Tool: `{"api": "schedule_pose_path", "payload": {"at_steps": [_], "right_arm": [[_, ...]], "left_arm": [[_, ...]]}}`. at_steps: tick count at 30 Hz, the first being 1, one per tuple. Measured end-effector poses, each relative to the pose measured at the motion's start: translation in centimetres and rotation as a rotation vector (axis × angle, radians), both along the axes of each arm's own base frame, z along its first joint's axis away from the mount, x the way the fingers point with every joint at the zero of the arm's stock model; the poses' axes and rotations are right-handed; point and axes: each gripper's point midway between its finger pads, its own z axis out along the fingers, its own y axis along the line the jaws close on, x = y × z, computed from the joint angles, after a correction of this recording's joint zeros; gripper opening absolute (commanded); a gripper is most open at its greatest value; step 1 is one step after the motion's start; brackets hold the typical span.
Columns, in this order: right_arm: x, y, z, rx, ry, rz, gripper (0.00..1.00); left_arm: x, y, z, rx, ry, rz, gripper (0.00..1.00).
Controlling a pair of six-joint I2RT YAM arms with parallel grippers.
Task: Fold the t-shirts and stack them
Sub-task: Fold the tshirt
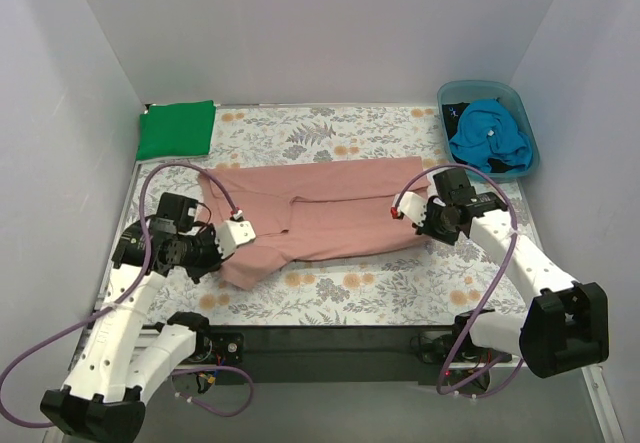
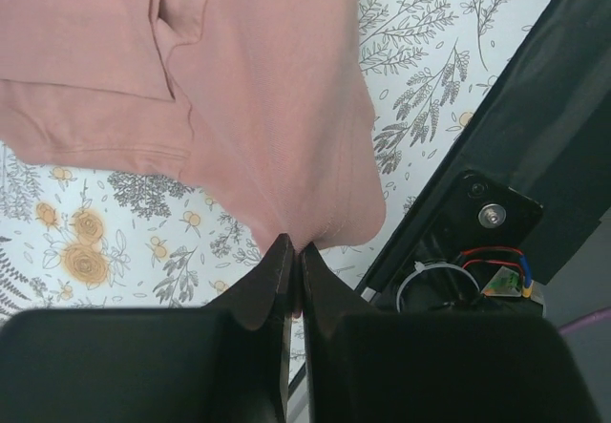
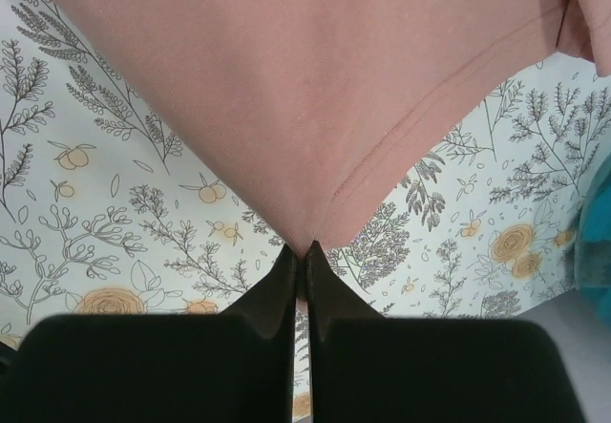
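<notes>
Floral covering (image 1: 330,298): pink t-shirt (image 1: 320,213) lies left-right.

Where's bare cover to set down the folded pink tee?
Free: the back strip between the green tee and the teal tub, and the front strip between the pink tee and the near edge. Crowded: both shirt ends, held by the left tool and right tool.

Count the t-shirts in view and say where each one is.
3. The pink t-shirt lies mid-table, pinched by the left hand and right hand; the green t-shirt lies folded far left; the blue t-shirt is in the tub. More may be hidden beneath.
</notes>
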Motion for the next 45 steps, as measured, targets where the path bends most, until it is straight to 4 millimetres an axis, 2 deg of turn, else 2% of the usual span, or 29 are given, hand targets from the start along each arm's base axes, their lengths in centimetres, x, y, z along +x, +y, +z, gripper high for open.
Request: {"api": "schedule_pose_path", "payload": {"at_steps": [2,5,7,10,17,20,27,31,37,41,45], "right_arm": [[-0.3,-0.1,0.0,-0.004,0.009,0.001,0.01],[-0.3,-0.3,-0.1,-0.011,0.025,-0.001,0.01],[0.5,-0.4,0.0,-0.015,0.034,-0.006,0.01],[2.1,-0.5,0.4,-0.019,0.039,-0.012,0.01],[6.4,-0.1,1.1,-0.020,0.040,-0.007,0.01],[8.3,-0.3,1.2,-0.022,0.038,-0.004,0.01],[12.1,-0.7,0.3,-0.030,0.053,-0.009,0.01],[13.8,-0.7,-0.9,-0.037,0.074,-0.005,0.01],[15.5,-0.6,-2.6,-0.047,0.102,-0.001,0.01],[15.8,-0.9,-3.5,-0.050,0.123,-0.007,0.01],[16.6,-0.9,-3.4,-0.048,0.113,-0.011,0.01]], "left_arm": [[0.2,-0.1,0.9,-0.006,-0.007,0.008,0.00],[1.7,-0.6,2.9,-0.022,-0.016,0.019,0.00],[3.4,-1.0,4.3,-0.029,-0.029,0.027,0.00],[6.0,-1.5,4.9,-0.028,-0.043,0.033,0.00],[10.6,-1.6,3.1,0.015,-0.028,0.049,0.00],[13.0,-1.1,2.8,0.024,-0.032,0.070,0.00],[19.5,1.1,3.6,0.024,-0.104,0.134,0.00],[22.3,0.9,2.5,0.018,-0.101,0.130,0.00],[25.4,0.5,-0.3,0.017,-0.066,0.132,0.00],[26.9,0.5,-0.5,0.016,-0.089,0.135,0.00],[28.5,0.4,0.0,0.013,-0.126,0.136,0.00]]}}
